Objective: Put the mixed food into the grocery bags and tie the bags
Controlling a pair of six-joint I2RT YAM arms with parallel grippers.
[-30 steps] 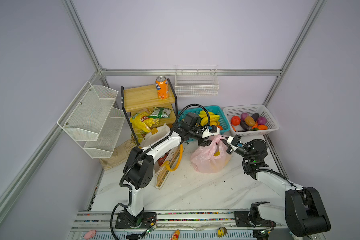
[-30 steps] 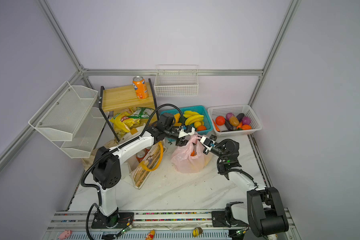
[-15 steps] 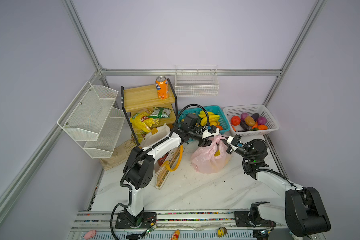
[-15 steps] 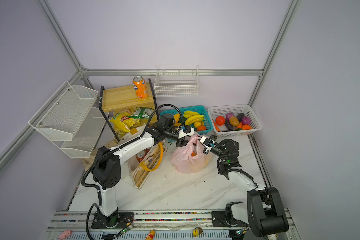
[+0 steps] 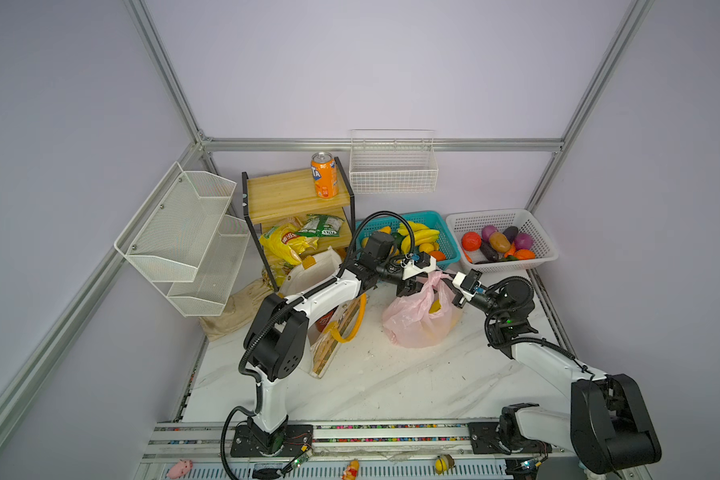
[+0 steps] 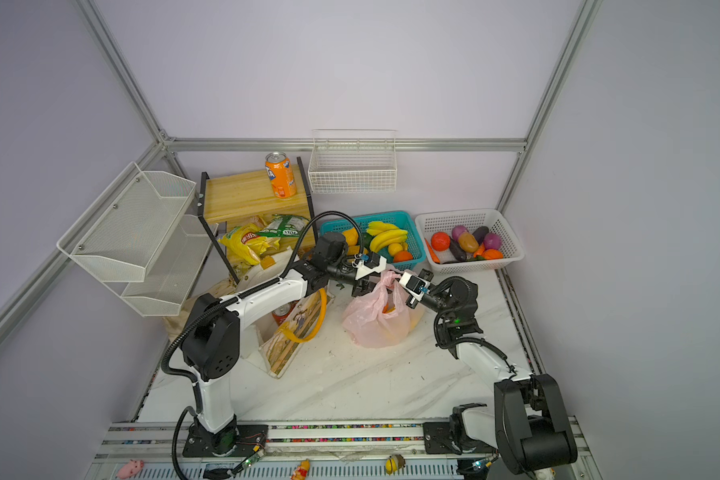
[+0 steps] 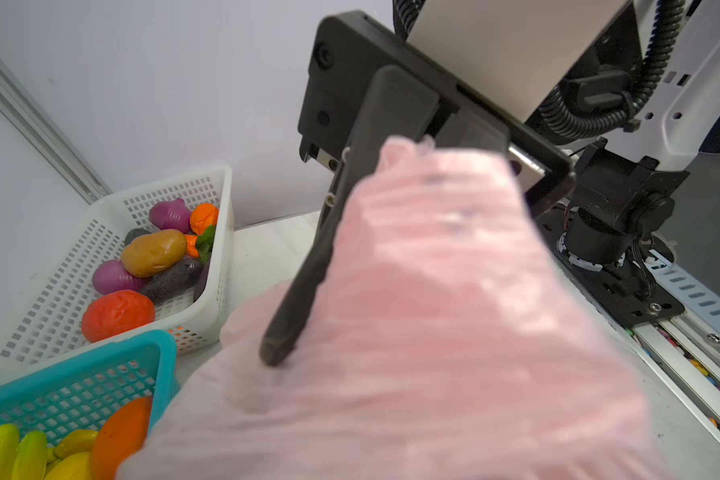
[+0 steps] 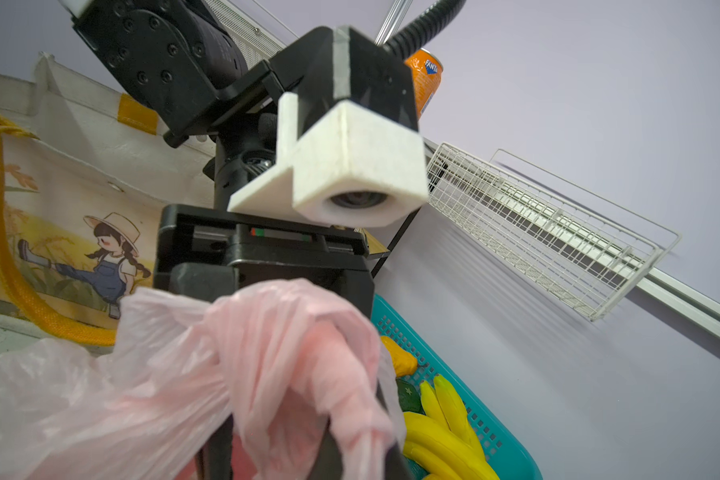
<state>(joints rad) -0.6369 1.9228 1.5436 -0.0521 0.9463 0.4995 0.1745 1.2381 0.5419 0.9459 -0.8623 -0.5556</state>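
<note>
The pink bag stands mid-table with its handles gathered upward. My left gripper reaches in from the left, its fingers part open at the bunched handle plastic; in the left wrist view the pink bag hides its jaws. My right gripper faces it and is shut on a handle strand. A yellow toy fruit shows through the plastic. The white tote with yellow handles lies left of the bag, under my left arm. A red cola can shows in its mouth.
Behind the bag stand a teal basket of bananas and a white basket of toy vegetables. A wooden shelf holds an orange soda can and snack packets. A wire rack hangs left; a tan bag lies below it.
My left gripper has closed a little on the bag's handle plastic. Both arms and the bag stay where they were.
</note>
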